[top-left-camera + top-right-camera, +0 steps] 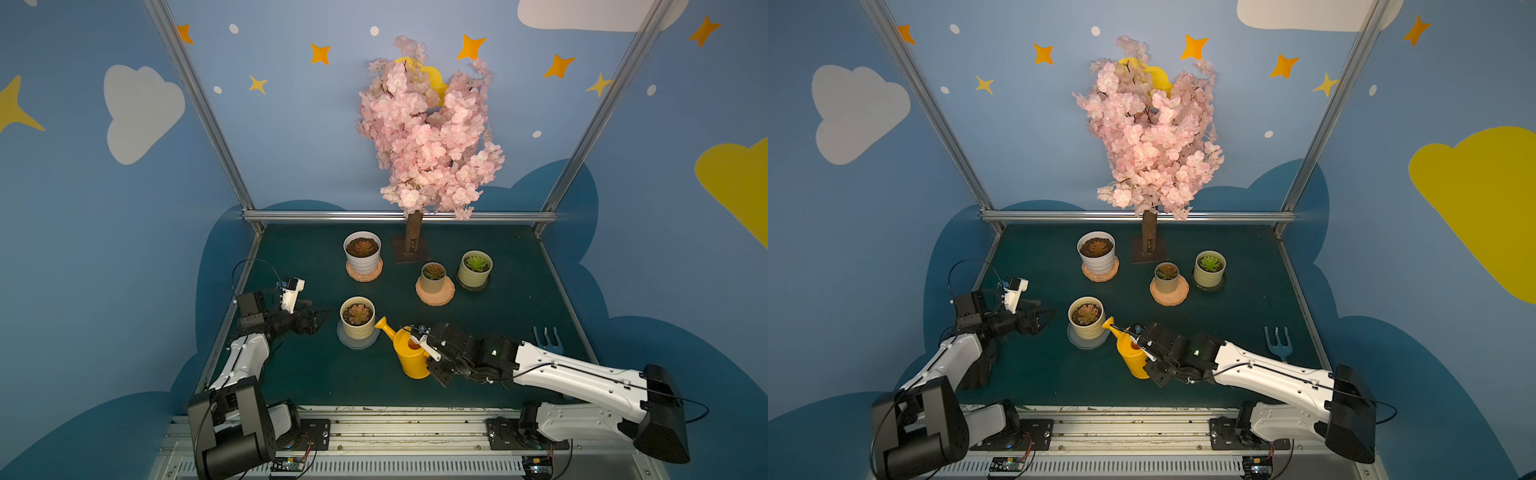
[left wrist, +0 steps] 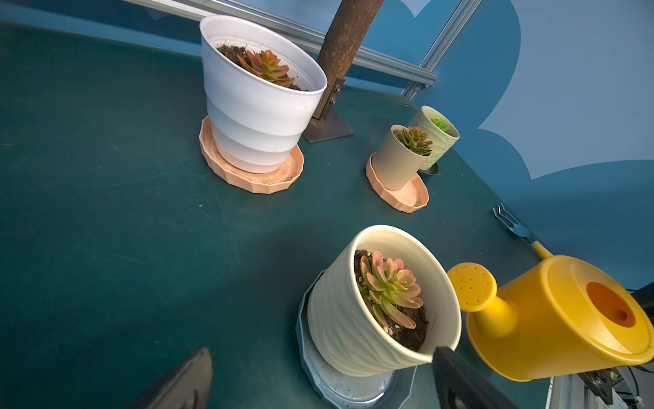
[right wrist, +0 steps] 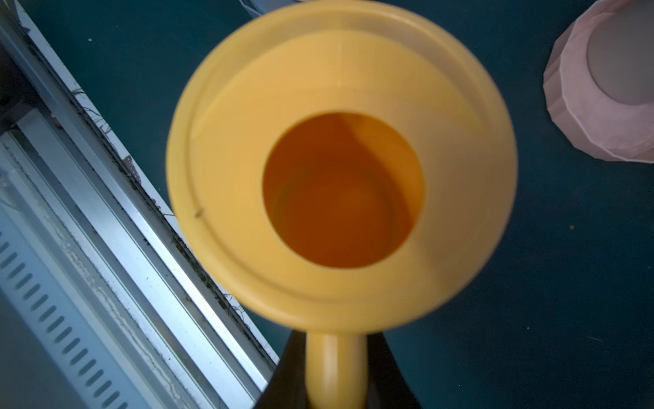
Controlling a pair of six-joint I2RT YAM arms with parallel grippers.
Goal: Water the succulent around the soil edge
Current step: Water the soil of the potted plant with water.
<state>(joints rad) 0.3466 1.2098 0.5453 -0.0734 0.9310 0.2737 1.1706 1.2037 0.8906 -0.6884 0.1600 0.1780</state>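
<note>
**Can at the pot, pour not begun**

Right gripper (image 1: 430, 357) is clamped on the can (image 1: 409, 361) handle. The spout (image 2: 472, 287) is just beside the pot (image 1: 356, 330) rim, not over the soil (image 2: 407, 329). Left gripper (image 1: 320, 322) has its jaws apart and empty. Next, likely: raise, tip along the soil edge, sparing the succulent (image 1: 357, 313).

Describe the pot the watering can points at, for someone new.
From the pink blossom tree at the back, come forward. The cream ribbed pot is the nearest of four, holding a pink-tipped succulent; only it has the spout of the yellow watering can at its rim.

Both arms (image 1: 582, 374): white shells, black joints, thin black cables.
</note>
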